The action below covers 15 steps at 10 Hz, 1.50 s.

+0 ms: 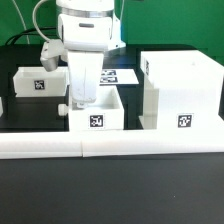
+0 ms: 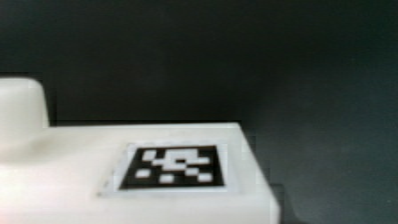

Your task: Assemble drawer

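A small white drawer tray with a tag on its near face stands mid-table against the white bar. A knob sticks out on its side toward the exterior view's left. My gripper reaches straight down onto the tray's left part. Its fingers blend with the white plastic, so I cannot tell how the jaws stand. The wrist view shows a tagged white tray face very close, with a knob beside it and no fingers. A second tray stands at the left. The large housing stands at the right.
The long white L-shaped bar runs along the front of the parts. The marker board lies flat behind the middle tray. The table is black. A narrow gap separates the middle tray from the housing.
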### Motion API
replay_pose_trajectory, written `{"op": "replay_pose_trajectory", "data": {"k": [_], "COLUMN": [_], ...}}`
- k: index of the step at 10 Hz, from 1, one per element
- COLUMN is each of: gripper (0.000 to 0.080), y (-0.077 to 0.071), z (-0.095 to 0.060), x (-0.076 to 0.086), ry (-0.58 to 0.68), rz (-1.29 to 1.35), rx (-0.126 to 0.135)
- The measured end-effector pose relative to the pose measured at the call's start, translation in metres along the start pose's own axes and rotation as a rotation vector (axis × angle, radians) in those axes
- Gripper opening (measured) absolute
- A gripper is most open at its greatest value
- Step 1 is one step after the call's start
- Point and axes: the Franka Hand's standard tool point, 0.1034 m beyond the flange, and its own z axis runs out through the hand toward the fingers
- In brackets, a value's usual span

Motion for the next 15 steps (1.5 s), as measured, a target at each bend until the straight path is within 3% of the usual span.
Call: {"op": "replay_pose_trajectory", "data": {"k": [2, 3, 5, 10, 13, 15], "gripper": [0.0042, 0.0042, 0.0042, 0.0042, 0.0042, 0.0042], "y": [0.003, 0.007, 0.007, 0.012, 0.012, 0.011], "z": [0.001, 0.000, 0.000, 0.000, 0.001, 0.003], "x": [0.005, 0.009, 0.009, 0.021, 0.019, 0.029], "ry": [0.003, 0.005, 0.006, 0.013, 0.012, 0.007], "rz": [0.037, 0.054, 0.078, 0.125, 0.128, 0.101], "rx": [0.007, -0.005, -0.004, -0.048, -0.046, -0.043]}}
